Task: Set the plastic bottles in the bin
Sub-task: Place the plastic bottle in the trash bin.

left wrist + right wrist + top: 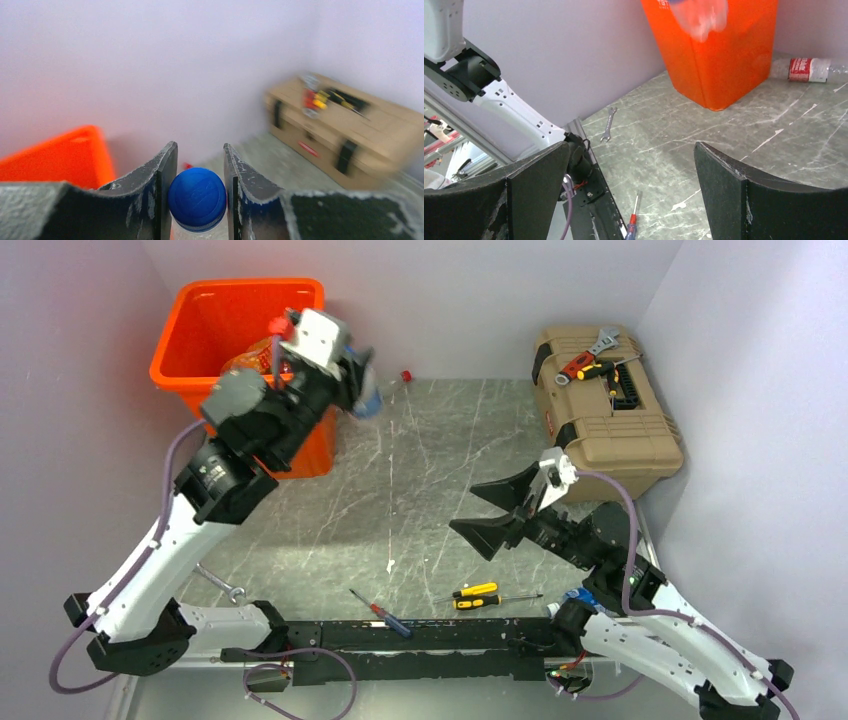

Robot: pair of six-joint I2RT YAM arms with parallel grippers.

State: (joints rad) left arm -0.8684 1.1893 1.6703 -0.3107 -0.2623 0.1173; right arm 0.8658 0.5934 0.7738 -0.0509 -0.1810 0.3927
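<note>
**Q:** Where is the bottle being handled, and what has hold of it?

**A:** The left gripper (200, 150) is clamped on a blue-capped bottle (197, 197), with one finger on each side of the cap. The bottle is held in the air at the far left of the table (420, 470). It is just beside the right wall of the orange bin (248, 284), near the bin's top.

**Q:** Which way is the bin's mouth from there?

**A:** To the left and slightly farther away. The bottle appears to sit outside the rim, not over the opening. I judge it needs a short shift left before it can be let go. The cap faces the wrist camera and the body is mostly hidden, so its long axis cannot be fixed.

**Q:** And the other arm?

**A:** The right gripper (490, 512) has its fingers spread wide with nothing between them. It is above the near right of the table, in front of the tan toolbox (620, 435) and well apart from the bin.

**Q:** Is any bottle left on the table?

**A:** One red-labelled bottle (809, 69) lies on its side by the far wall, just right of the bin. Its long axis runs left to right. The left arm is nearer to it, but that gripper is occupied.
</note>
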